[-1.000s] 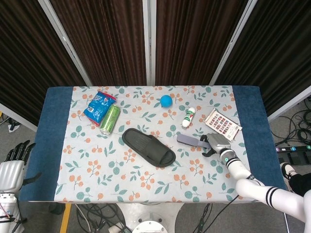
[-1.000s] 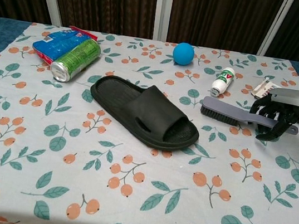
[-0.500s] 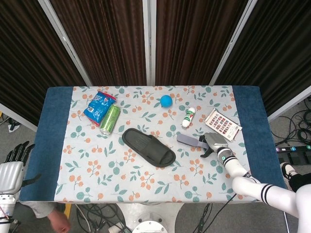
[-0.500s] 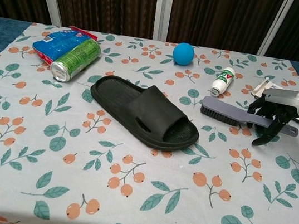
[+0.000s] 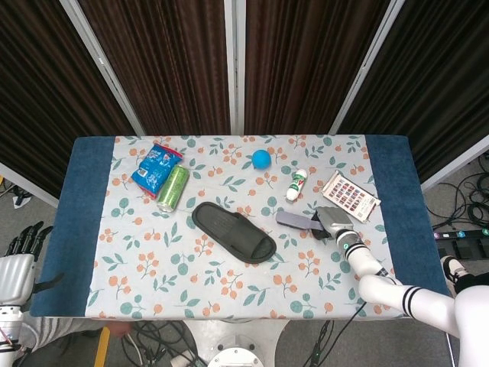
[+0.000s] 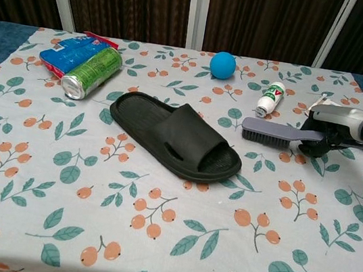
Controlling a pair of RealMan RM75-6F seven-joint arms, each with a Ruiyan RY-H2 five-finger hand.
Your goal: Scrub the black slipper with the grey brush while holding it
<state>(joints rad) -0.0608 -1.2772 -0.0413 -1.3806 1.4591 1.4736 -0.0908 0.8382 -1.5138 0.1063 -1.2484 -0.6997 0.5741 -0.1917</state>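
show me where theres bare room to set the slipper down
The near half of the tablecloth, in front of the black slipper, is bare. Crowded: far left by the green can, and right, where the right robot hand holds the grey brush.

1. Slipper (image 6: 175, 138) lies mid-table on the tablecloth (image 6: 152, 241), set diagonally, its toe end toward the right
2. Brush (image 6: 272, 132) lies right of the slipper, apart from it; right hand (image 6: 326, 130) closes round its handle end
3. Can (image 6: 91, 72) lies on its side behind-left of the slipper, touching the snack packet (image 6: 67, 52) behind it
4. Ball (image 6: 223, 65) sits behind the slipper, near the far edge
5. Small bottle (image 6: 270, 98) lies just behind the brush
6. Card packet (image 5: 350, 196) lies right of the bottle, behind the right hand
7. Left hand (image 5: 19, 252) hangs off the table's left edge, well apart from everything
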